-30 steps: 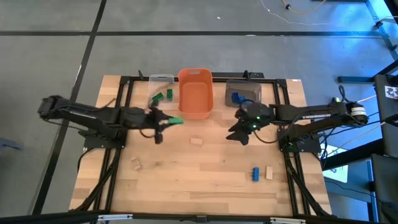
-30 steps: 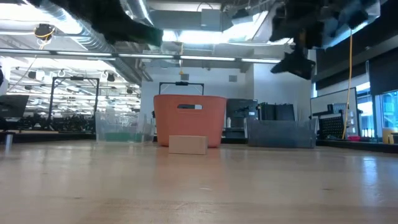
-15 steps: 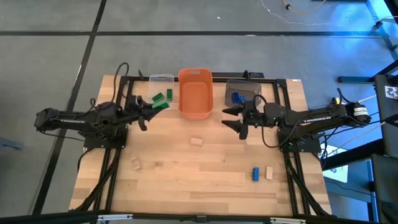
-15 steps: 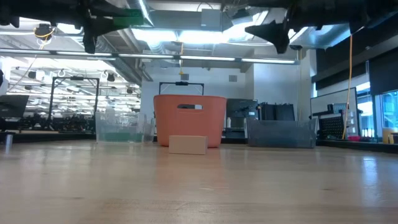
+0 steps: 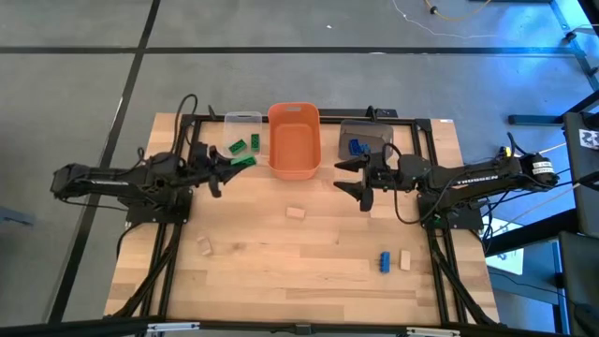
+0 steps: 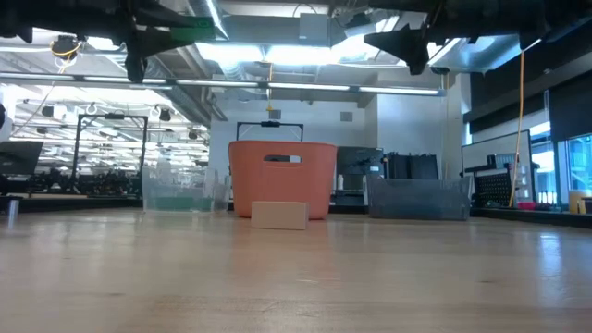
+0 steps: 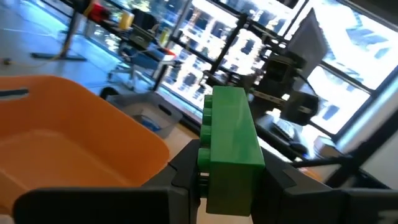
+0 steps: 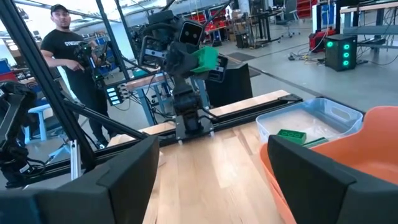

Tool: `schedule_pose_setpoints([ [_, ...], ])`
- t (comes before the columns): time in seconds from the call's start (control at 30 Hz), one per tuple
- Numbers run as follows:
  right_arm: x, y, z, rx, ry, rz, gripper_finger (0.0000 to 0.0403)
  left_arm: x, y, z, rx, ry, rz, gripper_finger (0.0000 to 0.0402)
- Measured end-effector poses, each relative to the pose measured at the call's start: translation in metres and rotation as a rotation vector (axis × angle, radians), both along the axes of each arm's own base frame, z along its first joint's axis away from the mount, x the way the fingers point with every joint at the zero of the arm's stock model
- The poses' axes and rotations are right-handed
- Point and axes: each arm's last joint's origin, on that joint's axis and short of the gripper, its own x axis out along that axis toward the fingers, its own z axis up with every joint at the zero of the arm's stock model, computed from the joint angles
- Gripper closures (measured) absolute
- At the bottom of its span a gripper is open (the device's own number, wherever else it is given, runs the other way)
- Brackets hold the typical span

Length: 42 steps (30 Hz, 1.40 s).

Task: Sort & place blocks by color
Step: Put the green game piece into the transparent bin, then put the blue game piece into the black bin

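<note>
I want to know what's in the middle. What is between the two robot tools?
The orange bin sits between the left tool, which holds a green block, and the open right tool, in the high view.

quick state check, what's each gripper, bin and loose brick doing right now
left gripper: shut on green studded brick, beside clear bin
right gripper: open, empty
clear plastic bin: holds two green bricks
orange plastic bin: looks empty
grey bin: holds two blue bricks
three tan bricks and one blue brick: loose on table

We see green block [image 7: 231, 149] | orange bin [image 5: 294, 140] | grey bin [image 5: 368, 134] | blue block [image 5: 384, 261] | tan block [image 5: 296, 212]
</note>
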Motion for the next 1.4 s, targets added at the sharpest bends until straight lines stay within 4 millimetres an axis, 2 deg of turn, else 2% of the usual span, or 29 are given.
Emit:
schedule_pose_setpoints([
  [0.1,0.0,0.0,-0.001,0.001,0.006,-0.006,0.0102,0.003,0.006,0.005,-0.003,0.049,0.059,0.0319],
  [0.27,0.0,-0.001,-0.001,0.002,0.014,-0.016,0.0102,0.007,0.025,0.013,-0.004,0.307,0.183,0.0319],
  [0.43,0.0,-0.001,-0.002,0.002,0.016,-0.016,0.0102,0.008,0.055,0.021,0.008,0.612,0.312,0.0319],
  [0.53,0.0,-0.001,-0.002,0.003,0.016,-0.016,0.0102,0.01,0.081,0.021,-0.005,0.77,0.374,0.0319],
  [0.73,0.0,-0.001,-0.003,0.052,0.029,-0.018,0.0102,0.016,0.144,-0.006,-0.174,0.951,0.404,0.0319],
  [0.9,0.0,-0.001,-0.004,0.08,0.034,-0.018,0.0102,0.021,0.176,-0.036,-0.287,1.059,0.437,0.0319],
  [0.97,0.0,-0.001,-0.004,0.084,0.037,-0.018,0.0102,0.023,0.184,-0.045,-0.299,1.081,0.435,0.0318],
  [1.13,0.0,-0.001,-0.006,0.082,0.051,-0.019,0.0102,0.028,0.191,-0.055,-0.27,1.11,0.42,0.028],
  [1.4,0.0,-0.001,-0.007,0.082,0.063,-0.02,0.0102,0.031,0.195,-0.047,-0.17,1.085,0.408,0.0242],
])
